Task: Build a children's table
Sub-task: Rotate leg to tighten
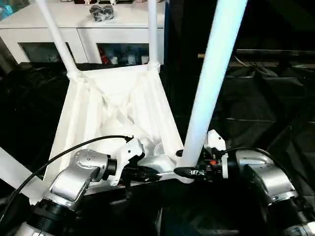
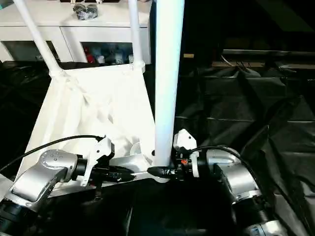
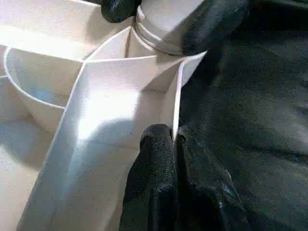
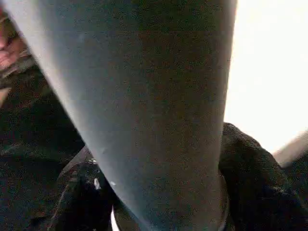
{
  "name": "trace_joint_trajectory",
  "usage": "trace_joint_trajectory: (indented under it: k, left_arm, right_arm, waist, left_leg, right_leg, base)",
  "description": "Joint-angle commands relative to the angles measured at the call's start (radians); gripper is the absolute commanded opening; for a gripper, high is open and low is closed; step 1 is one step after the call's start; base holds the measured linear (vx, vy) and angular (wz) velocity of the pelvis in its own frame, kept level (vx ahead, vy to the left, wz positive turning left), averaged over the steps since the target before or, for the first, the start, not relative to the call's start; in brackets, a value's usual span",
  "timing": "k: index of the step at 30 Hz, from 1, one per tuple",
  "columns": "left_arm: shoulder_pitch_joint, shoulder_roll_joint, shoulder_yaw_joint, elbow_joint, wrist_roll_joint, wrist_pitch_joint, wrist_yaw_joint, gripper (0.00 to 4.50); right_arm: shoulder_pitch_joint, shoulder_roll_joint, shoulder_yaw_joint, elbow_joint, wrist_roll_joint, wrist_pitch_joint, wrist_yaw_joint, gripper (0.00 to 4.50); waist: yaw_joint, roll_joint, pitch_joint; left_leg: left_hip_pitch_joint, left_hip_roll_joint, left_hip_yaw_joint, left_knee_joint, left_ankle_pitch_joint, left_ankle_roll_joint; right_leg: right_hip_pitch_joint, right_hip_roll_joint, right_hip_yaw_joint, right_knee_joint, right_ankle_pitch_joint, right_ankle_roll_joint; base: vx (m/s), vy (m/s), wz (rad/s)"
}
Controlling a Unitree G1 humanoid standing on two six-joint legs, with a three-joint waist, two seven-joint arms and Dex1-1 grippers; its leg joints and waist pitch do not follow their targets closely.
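1. Tabletop lies upside down on black sheeting, ribbed underside up, in front of a white cabinet. Two far legs stand in their sockets.
2. Near-right leg leans in its corner socket — risk: if not fully seated, it may tip or pop out on release.
3. Left hand is clenched on the tabletop's near rim wall.
4. Right hand grasps the leg's base, a finger either side.
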Motion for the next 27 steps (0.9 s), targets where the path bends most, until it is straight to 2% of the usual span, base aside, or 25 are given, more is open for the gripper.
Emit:
trace_joint_trajectory:
  k: [1, 2, 3, 4, 5, 6, 7, 8, 10, 12, 13, 15, 16, 19, 25, 27]
  left_arm:
    - [-0.026, -0.050, 0.008, -0.024, -0.029, -0.015, 0.043, 0.00]
    - [-0.030, -0.101, 0.011, -0.020, -0.006, -0.004, 0.128, 0.00]
    - [-0.031, -0.113, 0.012, -0.018, -0.001, -0.002, 0.148, 0.00]
    - [-0.032, -0.145, 0.016, -0.015, 0.013, 0.003, 0.202, 0.00]
    - [-0.031, -0.165, 0.013, -0.019, 0.021, 0.012, 0.232, 0.00]
    - [-0.029, -0.182, 0.008, -0.025, 0.029, 0.020, 0.260, 0.00]
    - [-0.027, -0.191, 0.005, -0.028, 0.035, 0.024, 0.276, 0.00]
    - [-0.026, -0.201, 0.002, -0.031, 0.043, 0.028, 0.296, 0.00]
    - [-0.020, -0.227, 0.001, -0.042, 0.046, 0.039, 0.327, 0.00]
    - [-0.013, -0.244, -0.008, -0.058, 0.046, 0.049, 0.341, 0.00]
    - [-0.008, -0.249, -0.014, -0.066, 0.051, 0.051, 0.344, 0.00]
    - [-0.001, -0.252, -0.027, -0.079, 0.054, 0.049, 0.333, 0.00]
    - [-0.001, -0.252, -0.027, -0.079, 0.054, 0.049, 0.333, 0.00]
    - [-0.001, -0.233, -0.027, -0.082, 0.041, 0.043, 0.314, 0.00]
    - [-0.003, -0.171, -0.025, -0.093, -0.001, 0.018, 0.203, 0.00]
    - [-0.004, -0.151, -0.024, -0.091, -0.006, 0.013, 0.171, 0.00]
  right_arm:
    - [0.015, 0.045, 0.070, 0.022, -0.023, 0.001, -0.021, 2.57]
    - [-0.011, 0.114, 0.041, 0.106, -0.084, -0.003, -0.228, 2.57]
    - [-0.017, 0.127, 0.036, 0.122, -0.093, 0.001, -0.267, 2.56]
    - [-0.030, 0.162, 0.021, 0.162, -0.118, 0.012, -0.374, 2.56]
    - [-0.039, 0.187, 0.011, 0.184, -0.130, 0.014, -0.443, 2.56]
    - [-0.046, 0.213, 0.000, 0.202, -0.139, 0.026, -0.504, 2.56]
    - [-0.051, 0.228, -0.008, 0.213, -0.140, 0.040, -0.535, 2.56]
    - [-0.057, 0.246, -0.018, 0.228, -0.142, 0.054, -0.571, 2.56]
    - [-0.061, 0.268, -0.011, 0.239, -0.155, 0.046, -0.595, 2.56]
    - [-0.058, 0.275, 0.015, 0.234, -0.176, 0.012, -0.580, 2.56]
    - [-0.057, 0.279, 0.016, 0.235, -0.175, 0.002, -0.579, 3.12]
    - [-0.063, 0.288, -0.016, 0.229, -0.129, 0.022, -0.563, 3.26]
    - [-0.063, 0.288, -0.016, 0.229, -0.129, 0.022, -0.563, 3.26]
    - [-0.062, 0.266, 0.002, 0.199, -0.132, 0.004, -0.530, 3.61]
    - [-0.042, 0.167, 0.048, 0.117, -0.116, -0.082, -0.317, 3.61]
    - [-0.030, 0.129, 0.058, 0.077, -0.092, -0.082, -0.232, 3.61]
  waist:
    - [-0.006, -0.009, -0.050]
    - [-0.006, 0.000, -0.051]
    - [-0.021, -0.004, -0.045]
    - [-0.033, -0.002, -0.045]
    - [-0.038, -0.001, -0.043]
    - [-0.048, -0.002, -0.044]
    - [-0.048, -0.002, -0.044]
    - [-0.050, 0.000, -0.044]
    - [-0.052, 0.002, -0.045]
    - [-0.052, 0.003, -0.046]
    - [-0.051, 0.002, -0.047]
    - [-0.051, 0.006, -0.050]
    - [-0.051, 0.007, -0.052]
    - [-0.046, 0.009, -0.054]
    - [-0.040, 0.008, -0.058]
    - [-0.035, 0.007, -0.058]
  left_leg:
    - [0.010, 0.072, -0.034, -0.076, -0.200, 0.041]
    - [0.012, 0.072, -0.036, -0.077, -0.204, 0.034]
    - [0.011, 0.071, -0.035, -0.082, -0.231, 0.015]
    - [0.004, 0.069, -0.042, -0.087, -0.250, -0.005]
    - [0.001, 0.066, -0.044, -0.089, -0.265, -0.010]
    - [0.005, 0.063, -0.047, -0.088, -0.291, -0.016]
    - [0.005, 0.063, -0.047, -0.088, -0.291, -0.016]
    - [0.012, 0.063, -0.043, -0.085, -0.302, -0.012]
    - [0.011, 0.062, -0.042, -0.084, -0.291, -0.001]
    - [0.011, 0.063, -0.041, -0.082, -0.282, 0.006]
    - [0.009, 0.063, -0.040, -0.082, -0.275, 0.009]
    - [0.007, 0.064, -0.040, -0.082, -0.258, 0.023]
    - [0.010, 0.064, -0.039, -0.081, -0.259, 0.025]
    - [0.010, 0.066, -0.037, -0.079, -0.231, 0.033]
    - [0.005, 0.064, -0.035, -0.073, -0.186, 0.062]
    - [0.008, 0.065, -0.033, -0.070, -0.184, 0.077]
  right_leg:
    - [0.037, -0.098, 0.056, -0.084, -0.248, -0.205]
    - [0.037, -0.098, 0.056, -0.084, -0.255, -0.201]
    - [0.033, -0.097, 0.056, -0.089, -0.278, -0.201]
    - [0.044, -0.099, 0.052, -0.087, -0.313, -0.186]
    - [0.044, -0.098, 0.049, -0.089, -0.340, -0.175]
    - [0.042, -0.101, 0.051, -0.098, -0.391, -0.153]
    - [0.042, -0.101, 0.051, -0.098, -0.391, -0.153]
    - [0.033, -0.099, 0.055, -0.105, -0.397, -0.151]
    - [0.032, -0.098, 0.057, -0.104, -0.396, -0.147]
    - [0.032, -0.097, 0.058, -0.104, -0.375, -0.150]
    - [0.033, -0.097, 0.058, -0.102, -0.361, -0.152]
    - [0.034, -0.094, 0.057, -0.098, -0.320, -0.161]
    - [0.031, -0.093, 0.058, -0.097, -0.301, -0.169]
    - [0.033, -0.092, 0.059, -0.090, -0.225, -0.187]
    - [0.041, -0.092, 0.056, -0.084, -0.158, -0.200]
    - [0.039, -0.091, 0.057, -0.084, -0.145, -0.206]
  base:
    - [0.000, 0.000, 0.00]
    - [0.000, 0.000, 0.00]
    - [0.000, 0.000, 0.00]
    - [0.000, 0.000, 0.00]
    - [0.000, 0.000, 0.00]
    - [-0.041, 0.008, -0.18]
    - [0.000, 0.000, 0.00]
    - [0.000, 0.000, 0.00]
    - [0.000, 0.000, 0.00]
    - [0.000, 0.000, 0.00]
    - [0.000, 0.000, 0.00]
    - [0.000, 0.000, 0.00]
    - [0.000, 0.000, 0.00]
    - [0.000, 0.000, 0.00]
    - [0.000, 0.000, 0.00]
    - [0.000, 0.000, 0.00]
